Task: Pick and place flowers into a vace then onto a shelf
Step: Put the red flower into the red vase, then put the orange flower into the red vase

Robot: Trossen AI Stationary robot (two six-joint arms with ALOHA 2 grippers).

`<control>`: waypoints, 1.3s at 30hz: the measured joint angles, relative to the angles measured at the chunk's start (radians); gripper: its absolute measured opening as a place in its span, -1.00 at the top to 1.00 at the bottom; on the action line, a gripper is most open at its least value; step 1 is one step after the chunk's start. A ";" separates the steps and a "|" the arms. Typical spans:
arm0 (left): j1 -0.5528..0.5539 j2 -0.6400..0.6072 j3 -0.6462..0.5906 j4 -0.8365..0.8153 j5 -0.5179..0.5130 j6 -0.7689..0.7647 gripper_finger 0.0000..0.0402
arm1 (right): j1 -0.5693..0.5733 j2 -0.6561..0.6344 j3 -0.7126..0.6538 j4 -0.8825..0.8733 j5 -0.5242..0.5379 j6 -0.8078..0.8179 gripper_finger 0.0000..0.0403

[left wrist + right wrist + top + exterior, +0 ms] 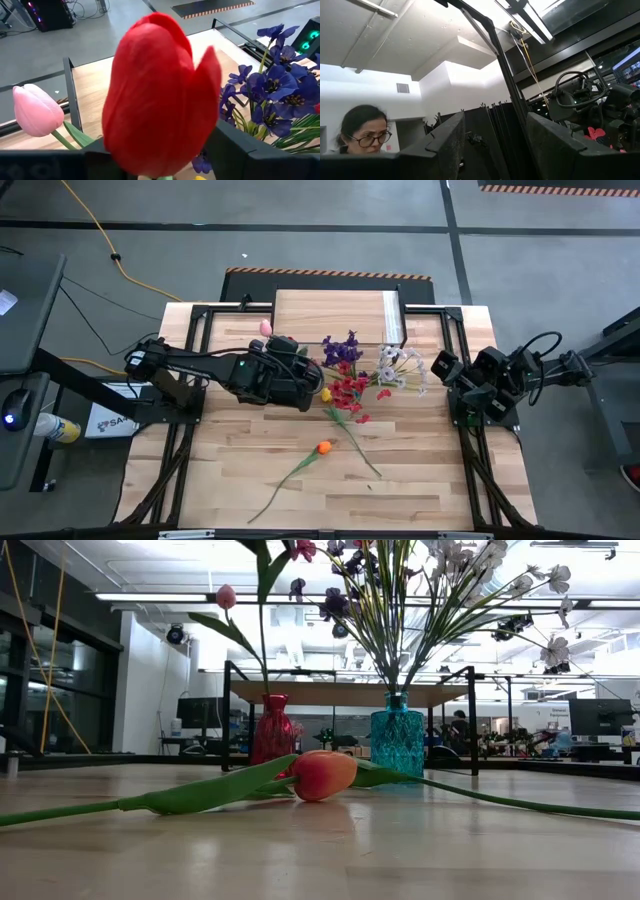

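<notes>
Left gripper (300,390), jaws parted around a red tulip (160,95), hovers over the red vase (273,730) by the shelf (330,315), seemingly releasing it; next, an orange tulip (324,447) on the table needs picking up.

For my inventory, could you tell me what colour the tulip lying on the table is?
Orange, shading to red: the tulip shows best in the low view.
</notes>
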 joint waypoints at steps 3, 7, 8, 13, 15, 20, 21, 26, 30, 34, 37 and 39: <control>0.000 0.000 0.000 -0.005 0.004 0.000 -0.20 | 0.000 0.000 0.000 0.000 0.000 0.000 -0.02; 0.000 0.000 -0.010 0.004 0.022 0.001 -0.29 | 0.000 0.000 0.000 0.000 0.000 0.000 -0.02; 0.000 0.000 -0.018 0.003 0.022 -0.001 -0.30 | 0.000 0.000 0.000 0.000 0.000 0.000 -0.02; 0.000 0.000 -0.026 0.003 0.032 -0.003 -0.33 | 0.000 0.000 0.000 0.000 0.000 0.000 -0.02; 0.000 0.000 -0.026 0.003 0.033 -0.003 -0.31 | 0.000 0.000 0.000 0.000 0.000 0.000 -0.02; -0.001 -0.013 -0.026 0.003 0.034 -0.002 -0.28 | 0.000 0.000 0.000 0.000 0.000 0.000 -0.02; -0.001 -0.019 -0.025 0.006 0.032 -0.002 -0.28 | 0.000 0.000 0.000 0.000 0.000 0.000 -0.02; -0.003 -0.036 0.031 -0.004 0.025 0.049 -0.31 | 0.000 0.000 0.000 -0.001 0.000 -0.001 -0.02; -0.003 -0.047 0.103 -0.002 0.024 0.143 -0.32 | 0.000 0.000 0.000 0.000 0.000 -0.003 -0.02; -0.003 -0.051 0.189 -0.003 0.068 0.217 -0.33 | 0.000 0.000 0.000 0.000 0.000 -0.003 -0.02; -0.011 -0.052 0.264 0.000 0.198 0.288 -0.33 | 0.000 0.000 0.000 0.000 0.000 -0.004 -0.02; -0.025 -0.053 0.314 -0.007 0.316 0.326 -0.33 | 0.000 0.000 0.000 0.000 -0.002 -0.004 -0.02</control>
